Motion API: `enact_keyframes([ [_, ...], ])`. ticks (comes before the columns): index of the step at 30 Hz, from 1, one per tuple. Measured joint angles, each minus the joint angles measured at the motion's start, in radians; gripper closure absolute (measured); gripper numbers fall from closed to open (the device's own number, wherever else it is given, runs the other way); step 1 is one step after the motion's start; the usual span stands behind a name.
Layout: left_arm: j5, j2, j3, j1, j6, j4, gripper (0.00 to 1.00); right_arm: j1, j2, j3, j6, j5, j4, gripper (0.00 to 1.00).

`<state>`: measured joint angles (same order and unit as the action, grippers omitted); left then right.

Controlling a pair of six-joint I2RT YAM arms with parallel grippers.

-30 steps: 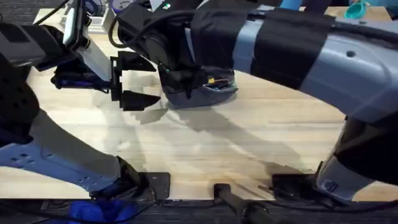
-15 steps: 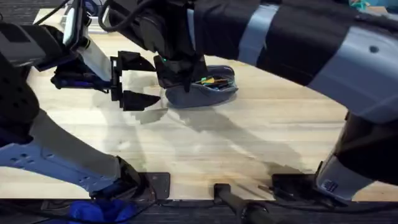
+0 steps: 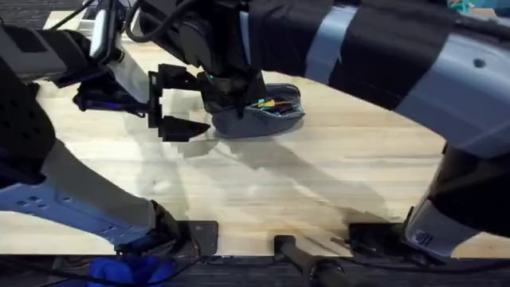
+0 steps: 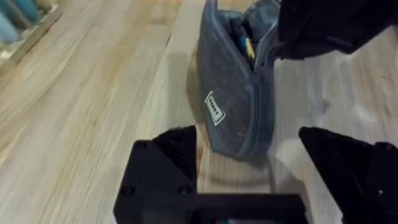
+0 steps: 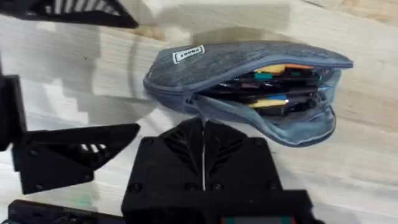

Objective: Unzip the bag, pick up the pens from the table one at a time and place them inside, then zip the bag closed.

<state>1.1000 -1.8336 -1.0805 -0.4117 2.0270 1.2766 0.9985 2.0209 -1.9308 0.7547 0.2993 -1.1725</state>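
bag (image 5: 249, 65) blue-grey; white label (image 5: 188, 55); table (image 3: 319, 183) pale wood

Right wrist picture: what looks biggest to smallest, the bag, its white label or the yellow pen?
1. bag, clearly the largest.
2 and 3. white label and yellow pen: too close to rank, since the pen is partly hidden inside the bag.

You have one blue-grey bag (image 5: 249, 93) on one wooden table (image 3: 303, 183), two grippers, left (image 3: 169, 102) and right (image 5: 204, 146), and several coloured pens (image 5: 273, 87) inside, too crowded to count.
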Motion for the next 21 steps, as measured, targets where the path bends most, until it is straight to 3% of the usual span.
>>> enact_keyframes([
  [14, -0.001, 0.000, 0.000, 0.130, 0.000, -0.074, 0.043, 0.000, 0.000, 0.000, 0.000, 0.000, 0.000, 0.972],
  [21, -0.001, 0.000, 0.000, 0.156, 0.000, -0.089, 0.119, 0.000, 0.000, 0.000, 0.000, 0.000, 0.000, 0.972],
])
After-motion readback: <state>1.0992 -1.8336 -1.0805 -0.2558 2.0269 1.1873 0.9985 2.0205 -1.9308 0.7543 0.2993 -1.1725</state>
